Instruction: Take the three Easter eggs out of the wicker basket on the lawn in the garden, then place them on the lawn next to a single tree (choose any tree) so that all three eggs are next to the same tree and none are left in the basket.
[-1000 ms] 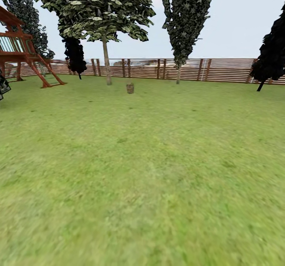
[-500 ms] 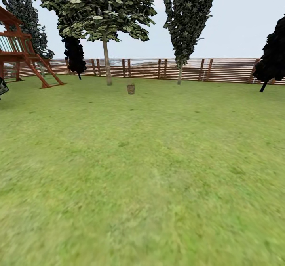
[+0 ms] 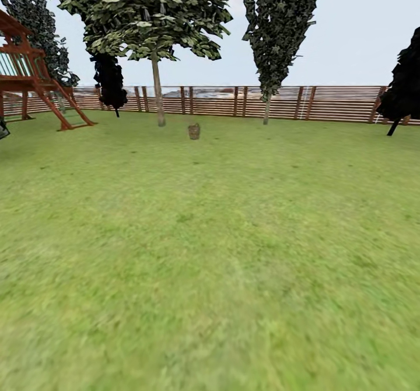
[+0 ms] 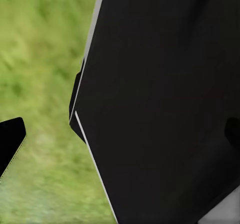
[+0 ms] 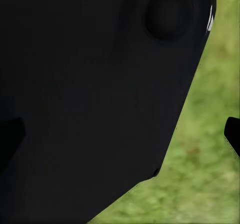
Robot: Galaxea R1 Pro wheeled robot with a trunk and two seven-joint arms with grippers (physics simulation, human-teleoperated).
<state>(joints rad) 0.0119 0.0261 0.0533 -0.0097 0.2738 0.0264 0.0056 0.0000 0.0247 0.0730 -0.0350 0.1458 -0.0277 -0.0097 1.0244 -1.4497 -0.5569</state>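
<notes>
The wicker basket point(image 3: 193, 131) stands far off on the lawn point(image 3: 210, 251), small and tan. It is a little right of the tree point(image 3: 158, 97), which has a pale trunk and broad leaves. The eggs are hidden at this distance. In the left wrist view my left gripper point(image 4: 120, 136) is open, one black fingertip point(image 4: 11, 140) over grass and a black part of my body behind the gap. In the right wrist view my right gripper point(image 5: 120, 134) is open too, with a fingertip point(image 5: 233, 134) at the frame's edge. Neither gripper holds anything.
A brown slat fence point(image 3: 326, 103) closes the far side of the garden. A red wooden play frame point(image 3: 35, 82) stands at the back left. A narrow columnar tree point(image 3: 274, 35) rises right of the basket, and a black bush point(image 3: 402, 85) sits at the far right.
The whole picture has spread slightly outward, so the camera has moved. A dark shape at the left edge has slid almost out of the head view.
</notes>
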